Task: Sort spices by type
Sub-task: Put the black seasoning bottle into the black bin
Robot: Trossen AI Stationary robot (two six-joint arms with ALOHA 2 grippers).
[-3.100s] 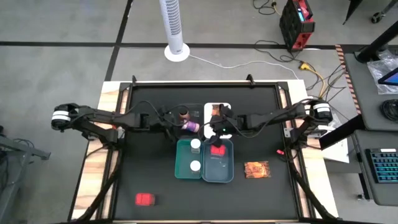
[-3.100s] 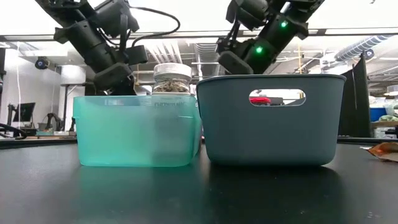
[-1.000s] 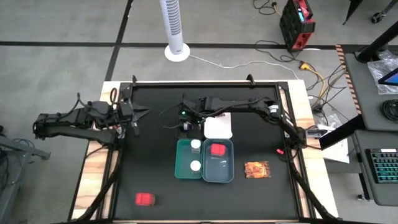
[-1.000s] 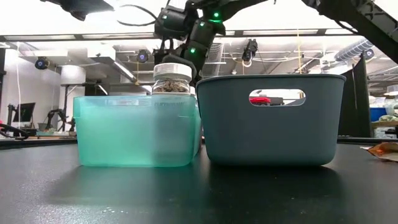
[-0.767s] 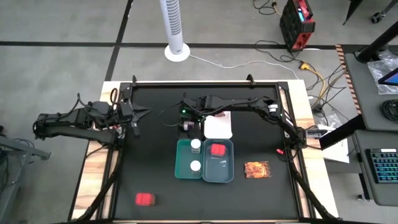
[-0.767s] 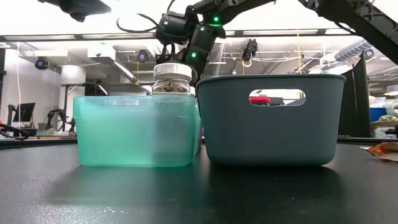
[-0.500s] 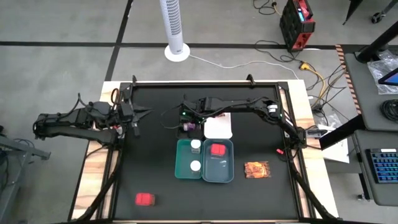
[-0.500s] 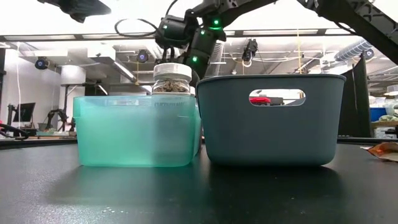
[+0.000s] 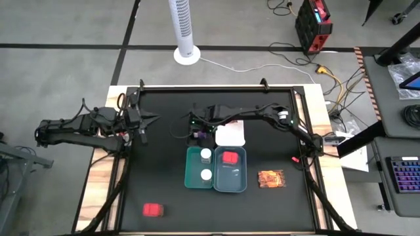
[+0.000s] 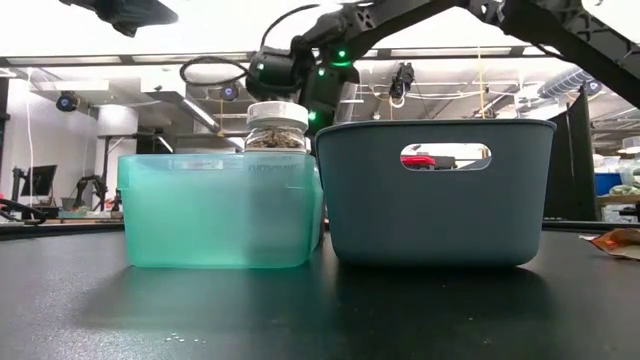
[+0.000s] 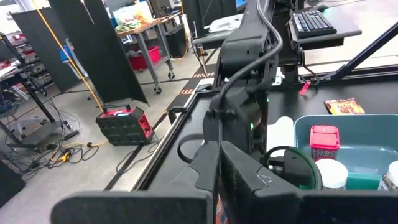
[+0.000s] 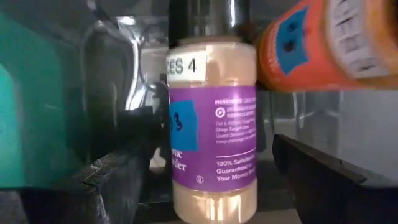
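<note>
Lying on its side just behind the teal tray (image 9: 198, 172), purple bottle (image 12: 212, 127) between wide-open fingers of right gripper (image 9: 195, 128), not gripped; probably light, stiff, smooth and slippery, best taken at middle of label; left gripper (image 9: 136, 119) closed, well apart.

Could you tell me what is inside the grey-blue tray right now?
One red box lies at the far end of the grey-blue tray; the rest of the floor looks bare. In the low view its wall hides the inside.
</note>
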